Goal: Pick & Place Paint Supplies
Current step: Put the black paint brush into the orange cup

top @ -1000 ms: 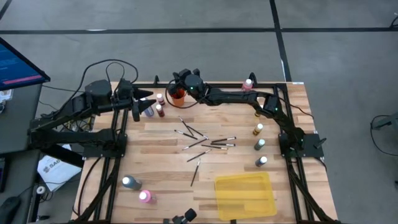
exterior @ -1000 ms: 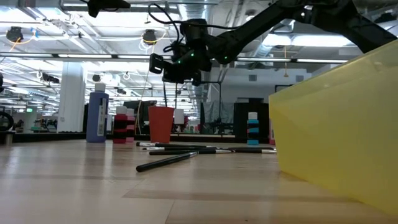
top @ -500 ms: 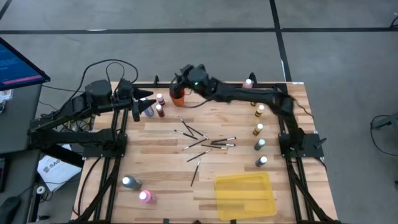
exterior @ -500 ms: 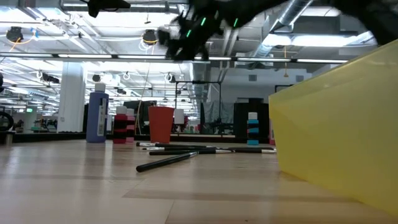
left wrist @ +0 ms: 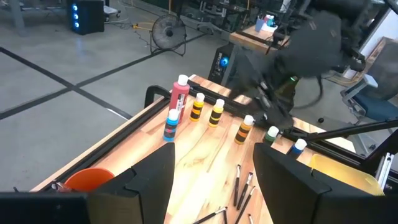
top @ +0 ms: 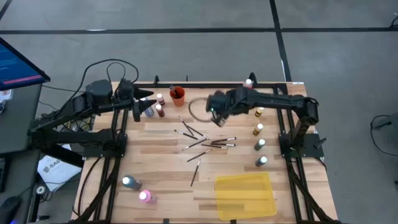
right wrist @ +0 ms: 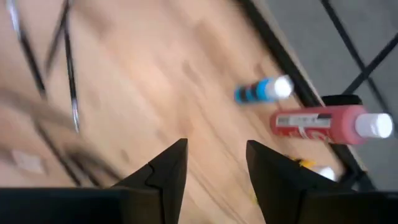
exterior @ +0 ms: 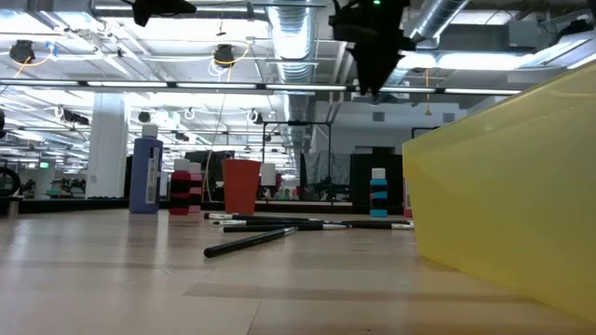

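Your right gripper (top: 217, 116) above the scattered thin dark paintbrushes (top: 205, 144), jaws parted, empty, your left gripper (top: 140, 101) open, empty, beside small white-capped paint bottles (top: 159, 106).

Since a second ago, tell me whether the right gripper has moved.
Yes. In the high view the right gripper has swung away from the orange cup, toward the scattered paintbrushes.
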### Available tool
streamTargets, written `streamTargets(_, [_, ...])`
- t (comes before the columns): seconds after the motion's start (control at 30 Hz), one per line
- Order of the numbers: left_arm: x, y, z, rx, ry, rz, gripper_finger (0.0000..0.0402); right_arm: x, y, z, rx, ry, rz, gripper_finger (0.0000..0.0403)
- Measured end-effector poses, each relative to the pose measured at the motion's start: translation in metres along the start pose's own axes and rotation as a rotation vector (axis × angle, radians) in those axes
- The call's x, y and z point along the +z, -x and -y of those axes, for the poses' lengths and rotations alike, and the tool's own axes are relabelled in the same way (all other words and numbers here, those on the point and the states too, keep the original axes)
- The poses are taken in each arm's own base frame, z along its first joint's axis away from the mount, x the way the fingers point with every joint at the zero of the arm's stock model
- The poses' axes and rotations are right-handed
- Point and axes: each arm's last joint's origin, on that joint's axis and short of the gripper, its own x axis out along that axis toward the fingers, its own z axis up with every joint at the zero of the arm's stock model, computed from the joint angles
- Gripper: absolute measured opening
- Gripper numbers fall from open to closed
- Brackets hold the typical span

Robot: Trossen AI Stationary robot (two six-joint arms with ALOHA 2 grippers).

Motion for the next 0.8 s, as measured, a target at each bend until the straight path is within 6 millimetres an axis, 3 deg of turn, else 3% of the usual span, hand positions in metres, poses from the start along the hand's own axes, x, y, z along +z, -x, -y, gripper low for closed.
streamTargets(0.1, [0.000,-0.003,0.000,-0.010,0.000,-0.012,0.0211,-0.014,-0.012,-0.009,0.057,0.145,-0.086,0.0162])
streamTargets(0.27, [-0.003,-0.012,0.002,-0.045,0.000,-0.054,0.0211,-0.036,-0.031,-0.003,0.196,0.264,-0.098,0.0167])
streamTargets(0.47, [-0.004,-0.017,0.002,-0.051,0.005,-0.077,0.0211,-0.060,-0.064,-0.001,0.274,0.345,-0.022,0.0179])
streamTargets(0.8, [-0.004,-0.019,0.002,-0.050,0.047,-0.076,0.0211,-0.093,-0.121,-0.001,0.389,0.406,-0.092,0.0177])
